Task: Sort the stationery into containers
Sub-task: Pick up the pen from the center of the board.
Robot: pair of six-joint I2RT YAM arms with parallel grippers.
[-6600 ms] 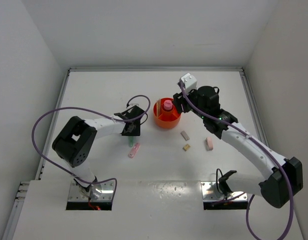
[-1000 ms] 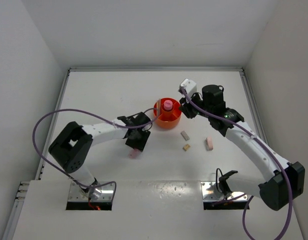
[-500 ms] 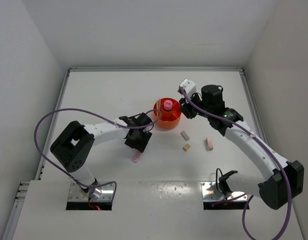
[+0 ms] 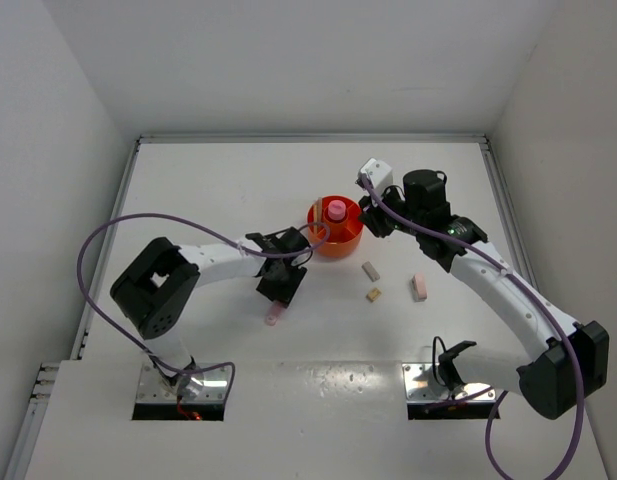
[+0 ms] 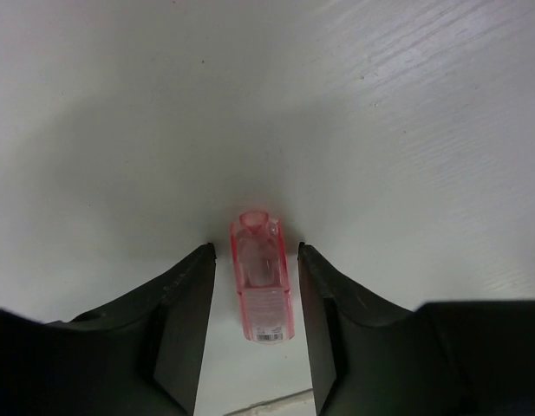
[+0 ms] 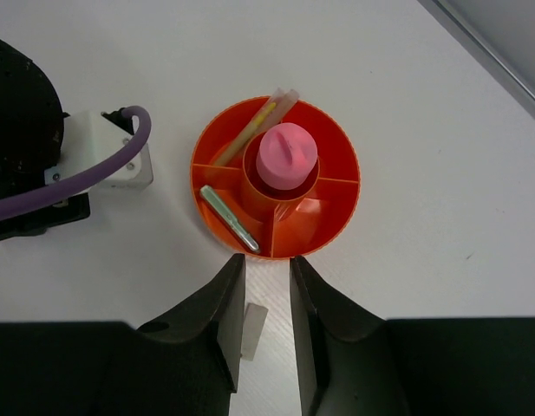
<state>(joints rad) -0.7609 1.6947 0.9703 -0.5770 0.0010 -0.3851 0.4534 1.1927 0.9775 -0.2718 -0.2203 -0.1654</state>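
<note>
A pink see-through tube (image 5: 261, 282) lies flat on the table between the fingers of my left gripper (image 5: 254, 251), with a small gap on each side; the gripper is open. From above, the tube's end (image 4: 273, 317) pokes out below the left gripper (image 4: 280, 285). The orange organiser (image 4: 348, 245) holds a pink-capped item (image 6: 287, 154) in its central well, a green pen-like item (image 6: 231, 219) and a cream stick (image 6: 254, 121) in outer compartments (image 6: 332, 212). My right gripper (image 6: 267, 264) hovers just beside the organiser, open and empty.
A beige eraser (image 4: 370, 270), a tan cube (image 4: 373, 295) and a pink eraser (image 4: 419, 287) lie on the table right of the organiser, under the right arm. The beige eraser (image 6: 257, 325) shows partly behind a right finger. White walls enclose the table.
The left gripper has shifted a little right and nearer, and the pink tube now sticks out below it. Earlier a green item lay by it; now none does. The right arm has come down a little, its gripper now less open.
</note>
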